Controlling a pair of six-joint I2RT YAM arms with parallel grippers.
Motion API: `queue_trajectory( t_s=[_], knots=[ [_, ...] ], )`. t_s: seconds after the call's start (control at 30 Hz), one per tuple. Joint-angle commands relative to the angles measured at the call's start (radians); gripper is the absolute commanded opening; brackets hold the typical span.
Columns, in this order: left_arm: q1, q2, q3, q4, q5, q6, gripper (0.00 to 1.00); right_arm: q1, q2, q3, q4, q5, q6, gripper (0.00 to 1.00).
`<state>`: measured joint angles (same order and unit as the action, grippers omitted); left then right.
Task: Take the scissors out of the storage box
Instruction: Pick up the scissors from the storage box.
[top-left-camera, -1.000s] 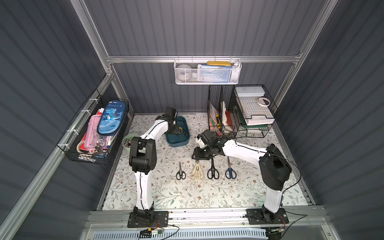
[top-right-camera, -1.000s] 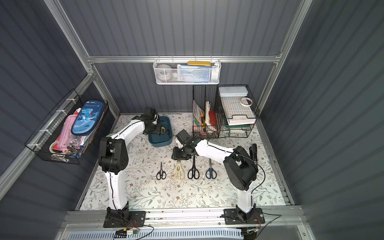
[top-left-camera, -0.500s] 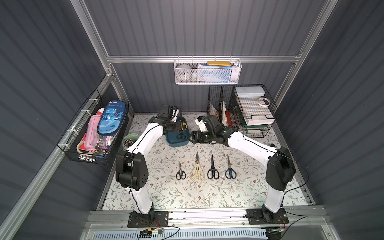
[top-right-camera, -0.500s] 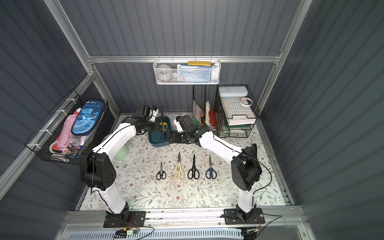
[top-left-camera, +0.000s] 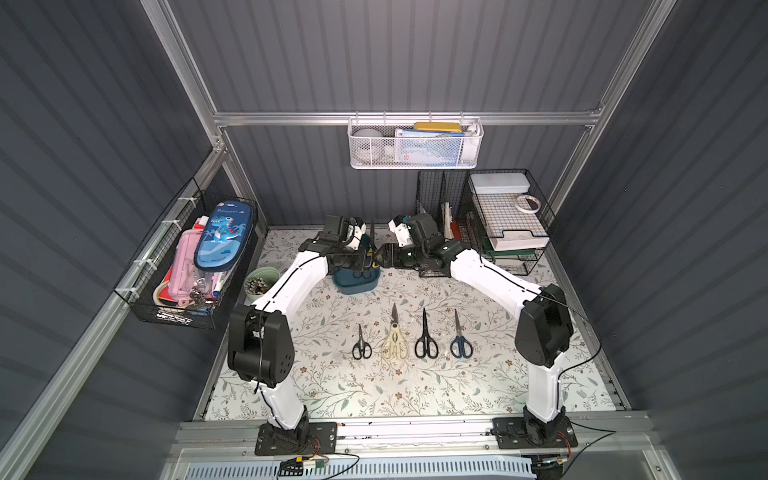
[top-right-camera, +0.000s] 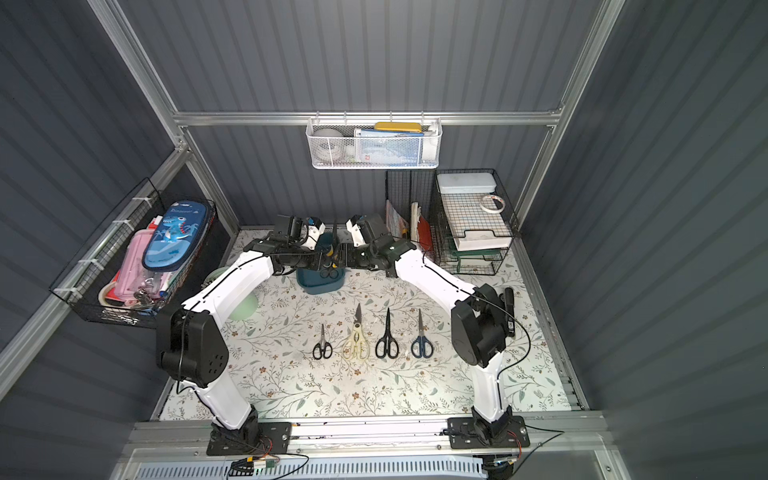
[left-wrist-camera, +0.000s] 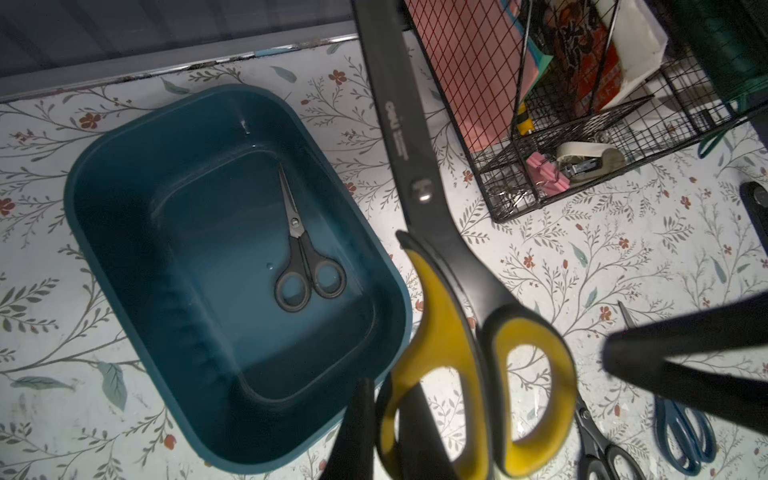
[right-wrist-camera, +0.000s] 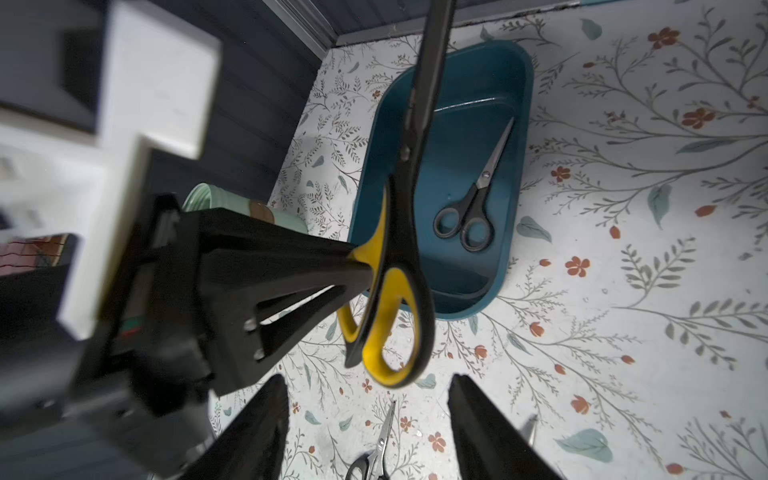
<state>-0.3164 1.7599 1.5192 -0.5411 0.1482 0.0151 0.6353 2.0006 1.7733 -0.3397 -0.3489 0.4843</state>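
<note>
The floral table (top-left-camera: 374, 386) carries most things. The left arm (top-left-camera: 291, 282) and right arm (top-left-camera: 490, 274) arch in from the front rail and meet above the storage box (top-left-camera: 355, 284), the teal tub near the back wall. The yellow-and-black scissors (left-wrist-camera: 436, 249), the biggest pair, hang in the air over the box's edge and the table beside it, blades closed. A row of 4 pairs (top-left-camera: 409, 343) lies on the table toward the front, well apart from the box, and 1 small black pair (left-wrist-camera: 305, 253) lies flat on the box floor, so the task looks unfinished. This looks like a handover, and the grip is its weak point: only 1 yellow loop is pinched, so a nudge from the incoming jaws could set the long blades swinging or twist the pair loose. If the holding side lets go before the other has closed, the pair would probably fall onto the box rim or back inside. The black wire basket (left-wrist-camera: 582, 124) stands near, and a swinging blade could catch its mesh. Both forearms lie roughly level, wrists facing each other. The left gripper (right-wrist-camera: 359, 266) is pressed onto the handle loop from the side. The right gripper (right-wrist-camera: 368, 384) is spread wide, its fingertips either side of the handles' lower end, apparently not touching.
</note>
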Motion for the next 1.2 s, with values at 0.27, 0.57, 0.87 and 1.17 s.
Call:
queue_trajectory(
  t_s=[0.27, 0.57, 0.87, 1.17],
  knots=[
    [-0.021, -0.05, -0.01, 0.027, 0.073, 0.031, 0.0, -0.011, 0.044, 0.041, -0.002, -0.034, 0.007, 0.58],
    [-0.026, -0.07, -0.027, 0.053, 0.113, 0.016, 0.0, -0.013, 0.051, 0.01, 0.064, -0.072, 0.097, 0.24],
    [-0.023, -0.141, -0.077, 0.105, 0.026, -0.098, 0.42, -0.011, 0.022, -0.076, 0.088, -0.082, 0.208, 0.12],
    [0.05, -0.169, -0.049, 0.065, -0.117, -0.208, 0.54, 0.069, -0.049, -0.204, 0.083, -0.014, 0.227, 0.1]
  ],
)
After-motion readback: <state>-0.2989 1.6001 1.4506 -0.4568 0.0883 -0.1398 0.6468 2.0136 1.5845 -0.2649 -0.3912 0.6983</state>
